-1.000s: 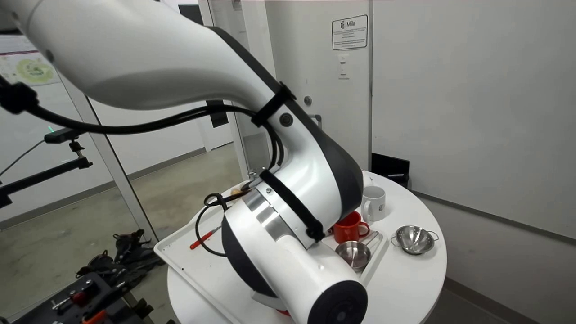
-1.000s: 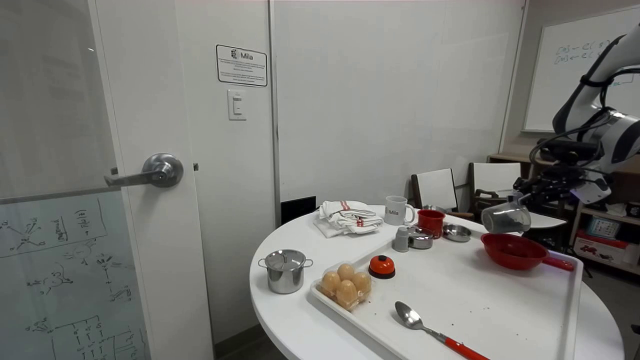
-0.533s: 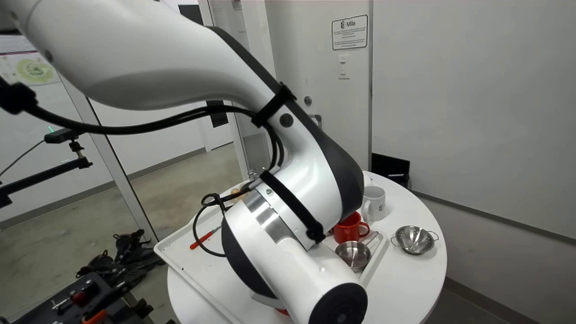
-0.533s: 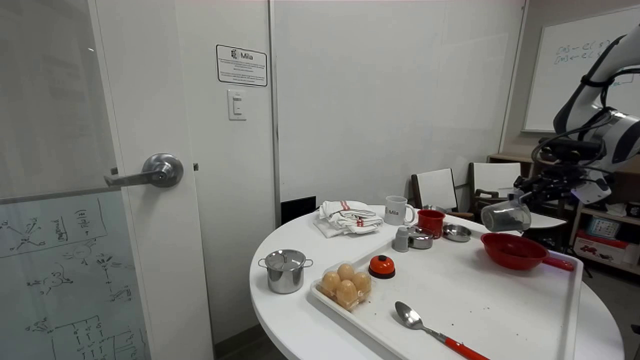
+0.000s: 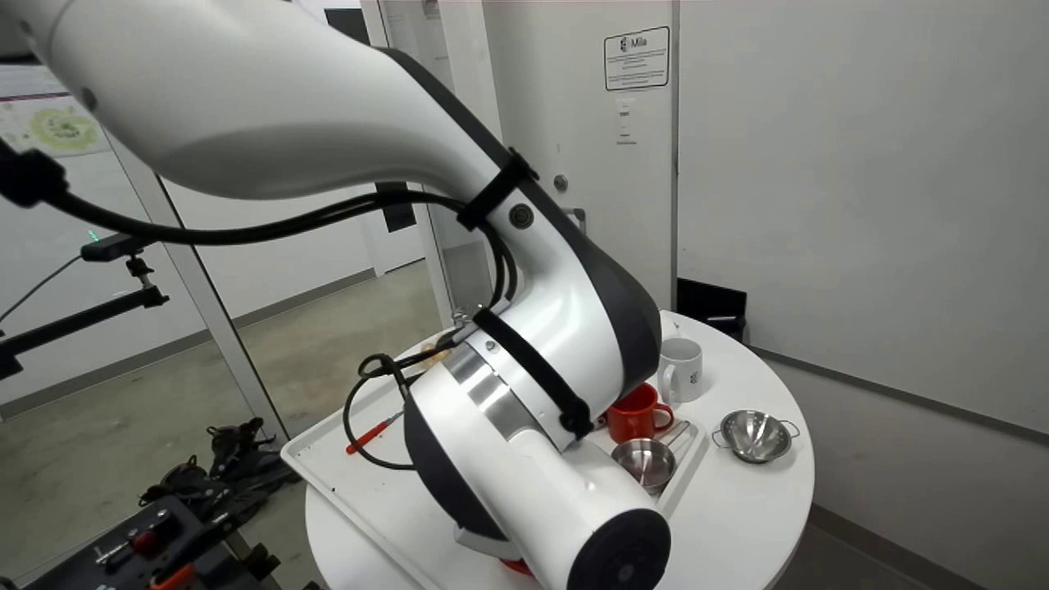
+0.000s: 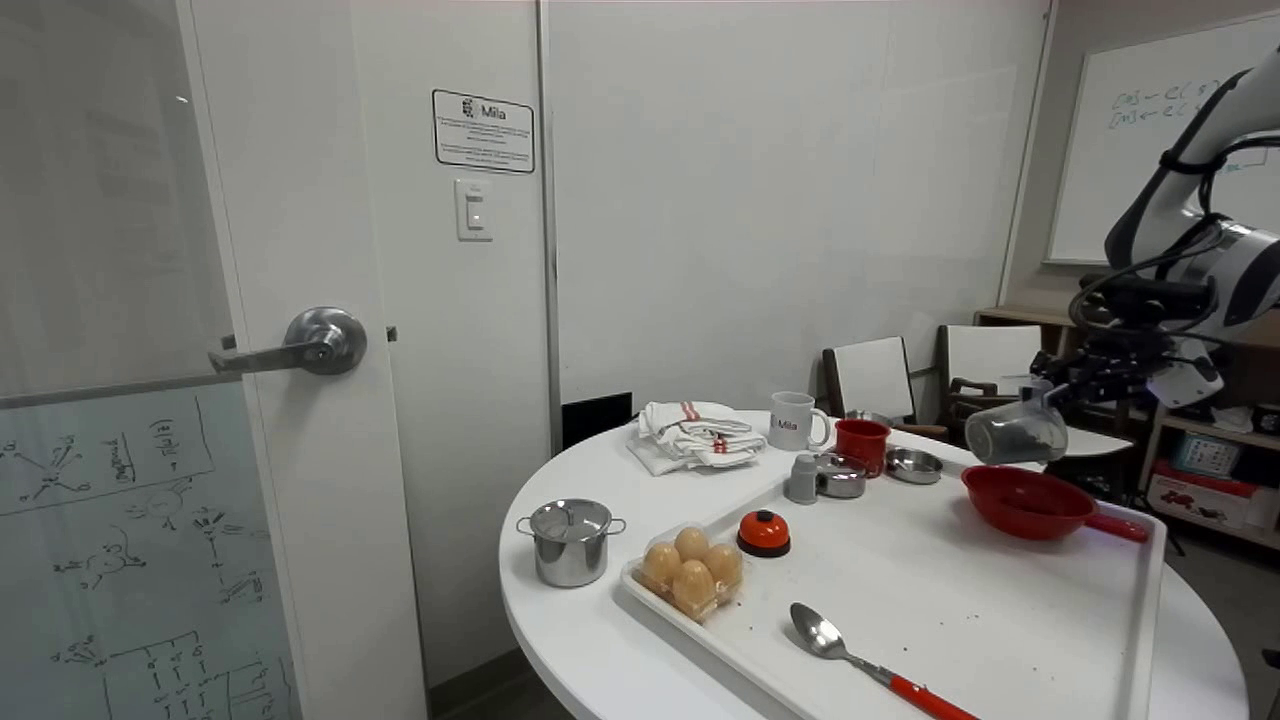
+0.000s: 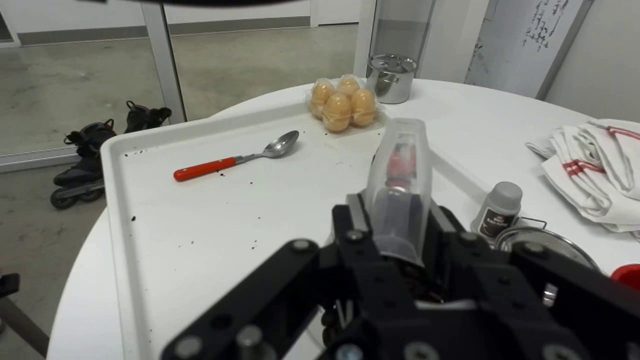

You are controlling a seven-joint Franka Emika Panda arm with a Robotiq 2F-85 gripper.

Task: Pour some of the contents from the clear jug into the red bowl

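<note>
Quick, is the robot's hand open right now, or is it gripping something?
Hand: closed, holding the clear jug by its handle.

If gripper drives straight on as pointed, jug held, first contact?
Probably the orange-topped item, seemingly behind the clear jug in the wrist view; but the gripper points slightly down, so the tray may come first. Depth unclear.
</note>
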